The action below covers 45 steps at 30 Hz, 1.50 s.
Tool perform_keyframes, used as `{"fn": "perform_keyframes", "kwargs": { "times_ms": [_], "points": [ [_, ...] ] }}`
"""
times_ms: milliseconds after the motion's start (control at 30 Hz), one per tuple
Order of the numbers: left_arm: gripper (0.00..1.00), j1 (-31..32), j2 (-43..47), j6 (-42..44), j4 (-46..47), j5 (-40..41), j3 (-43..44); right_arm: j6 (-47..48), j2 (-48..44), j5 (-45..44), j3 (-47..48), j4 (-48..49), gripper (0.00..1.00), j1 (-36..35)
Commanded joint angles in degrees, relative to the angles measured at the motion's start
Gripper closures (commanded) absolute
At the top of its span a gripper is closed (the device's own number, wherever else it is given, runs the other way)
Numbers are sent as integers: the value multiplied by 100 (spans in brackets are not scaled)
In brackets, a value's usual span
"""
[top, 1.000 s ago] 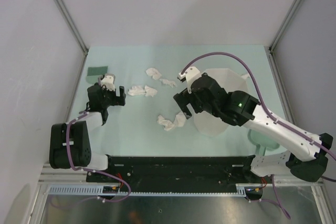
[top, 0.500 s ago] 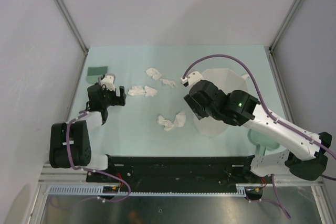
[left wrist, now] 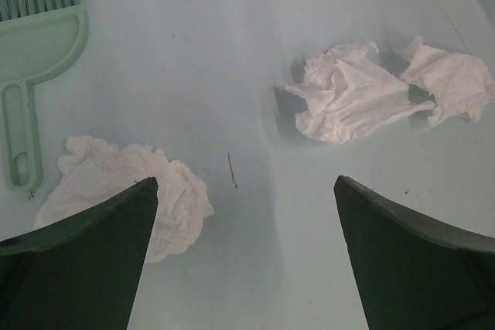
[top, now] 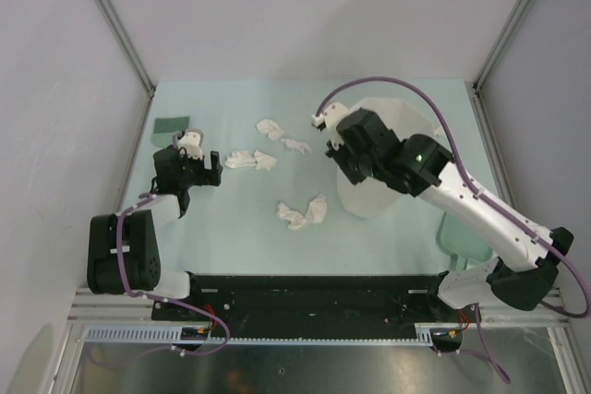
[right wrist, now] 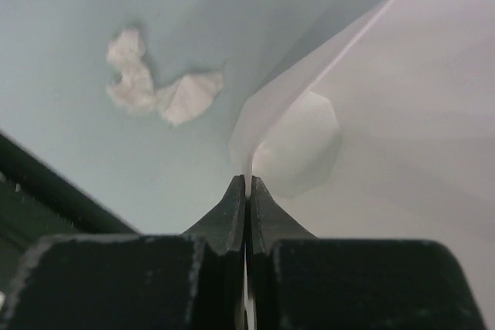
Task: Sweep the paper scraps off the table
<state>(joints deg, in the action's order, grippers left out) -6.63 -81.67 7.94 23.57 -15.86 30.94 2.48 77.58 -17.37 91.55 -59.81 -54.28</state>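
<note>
Several white paper scraps lie on the pale green table (top: pixel 231 228): a pair at the middle (top: pixel 303 213), a pair left of centre (top: pixel 250 161) and others further back (top: pixel 271 127). My left gripper (top: pixel 208 171) hovers open at the left. One wad (left wrist: pixel 124 191) lies by its left finger and a larger scrap (left wrist: pixel 348 98) lies ahead. My right gripper (right wrist: pixel 248 183) is shut on the thin rim of the white faceted bin (right wrist: pixel 387 98). The bin (top: pixel 369 200) sits right of centre, partly hidden under the right arm. The middle scraps (right wrist: pixel 158 90) lie to its left.
A green brush (left wrist: pixel 31 36) lies at the far left corner (top: pixel 172 125). A green dustpan (top: pixel 462 237) rests near the right edge. Grey walls and metal rails enclose the table.
My right gripper has gone from open to shut on the bin's rim and moved toward the far side, shifting the bin with it. The left arm has not moved.
</note>
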Motion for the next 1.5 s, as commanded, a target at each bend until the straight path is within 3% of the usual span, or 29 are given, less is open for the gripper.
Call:
{"fn": "perform_keyframes", "kwargs": {
  "times_ms": [0, 100, 233, 500, 933, 967, 1000, 1067, 1233, 1333, 1467],
  "points": [
    [0, -84, -24, -30, 42, -225, 228, 990, 344, 529, 836, 1127, 100, 976],
    [0, -93, -33, -30, 25, -251, 228, 1140, 801, 980, 1206, 1559, 100, 1463],
    [0, -101, -68, -21, -19, -286, 272, 1736, 1609, 559, 2267, 1797, 100, 1587],
    [0, -128, -51, -12, -46, -365, 264, 2160, 3700, 883, 4862, 674, 100, 1965],
    [0, -128, -77, -3, -72, -409, 281, 2126, 4265, 1412, 4750, 945, 98, 2246],
    [0, -136, -69, 5, -72, -418, 281, 2064, 4265, 1237, 4741, 980, 55, 2247],
    [0, -136, -77, -3, -72, -418, 290, 2020, 4265, 1140, 4741, 998, 32, 2238],
    [0, -136, -77, 5, -81, -436, 290, 1844, 4178, 790, 4732, 1076, 1, 2203],
    [0, -136, -86, 14, -90, -462, 290, 1510, 3511, 217, 4302, 1847, 0, 2097],
    [0, -136, -86, 14, -107, -488, 299, 1028, 2677, 190, 3565, 2576, 0, 2123],
    [0, -145, -69, 23, -107, -515, 290, -33, 1201, 111, 1575, 3782, 0, 2438]
  ]
}}
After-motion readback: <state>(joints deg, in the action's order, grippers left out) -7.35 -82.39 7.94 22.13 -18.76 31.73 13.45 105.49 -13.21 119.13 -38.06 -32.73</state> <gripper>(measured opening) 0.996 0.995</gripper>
